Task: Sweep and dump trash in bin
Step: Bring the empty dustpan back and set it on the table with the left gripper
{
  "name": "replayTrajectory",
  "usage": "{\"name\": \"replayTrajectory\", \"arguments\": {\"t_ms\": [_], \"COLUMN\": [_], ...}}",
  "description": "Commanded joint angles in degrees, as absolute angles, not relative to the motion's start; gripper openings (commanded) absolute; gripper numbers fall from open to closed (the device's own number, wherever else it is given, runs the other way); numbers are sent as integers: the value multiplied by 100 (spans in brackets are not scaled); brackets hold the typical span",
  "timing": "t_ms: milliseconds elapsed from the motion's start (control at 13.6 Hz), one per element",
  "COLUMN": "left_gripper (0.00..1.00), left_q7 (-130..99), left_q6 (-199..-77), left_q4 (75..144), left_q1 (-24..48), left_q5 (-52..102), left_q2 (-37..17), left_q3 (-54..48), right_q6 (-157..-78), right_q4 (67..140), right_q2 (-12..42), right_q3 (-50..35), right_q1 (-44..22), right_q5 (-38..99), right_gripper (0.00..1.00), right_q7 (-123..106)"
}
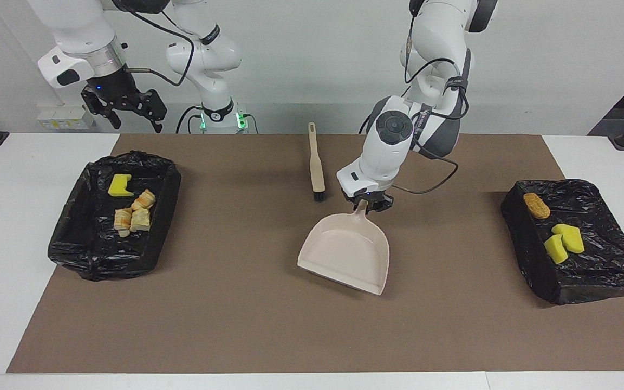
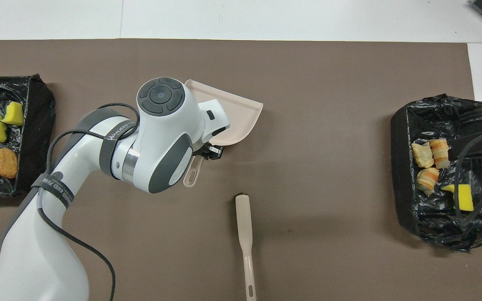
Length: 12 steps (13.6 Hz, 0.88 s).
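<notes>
Clenched on the dustpan handle, my left end effector holds the empty pan mid-tabletop just beside the brush, ready for sweeping. All trash already lies in the two black-lined bins, well apart from the brush toward either end. My right end effector waits released above one bin.

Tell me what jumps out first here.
The left end effector grips a beige dustpan by its handle over mid-mat, beside the brush. At each end of the table a black-lined bin holds yellow sponge chunks and bread lumps. The right end effector waits, open.
</notes>
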State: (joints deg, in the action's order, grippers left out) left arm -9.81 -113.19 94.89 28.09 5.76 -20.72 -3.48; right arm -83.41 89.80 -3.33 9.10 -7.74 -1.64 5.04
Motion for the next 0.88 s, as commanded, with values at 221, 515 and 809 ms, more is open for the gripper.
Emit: {"name": "replayTrajectory", "arguments": {"t_ms": [221, 515, 809], "left_gripper": [0, 0, 95], "left_q7": [-1949, -2214, -2558], "left_q6": [-11742, -11725, -11664], "left_q4": [9387, 8824, 8868], "left_q1": [3032, 3164, 3217], "left_q5": [835, 879, 818], "left_q2": [-2450, -2909, -2752], "left_q3": [-237, -237, -229], "right_q6": [-8341, -8341, -8341], "right_q4": [9053, 9061, 9053], "right_q2": [-404, -404, -404], "right_q3": [914, 905, 905], "right_q1": [-747, -747, -747], "right_q5": [-123, -123, -123], "right_gripper": [100, 100, 100], "right_q7": [404, 396, 396]}}
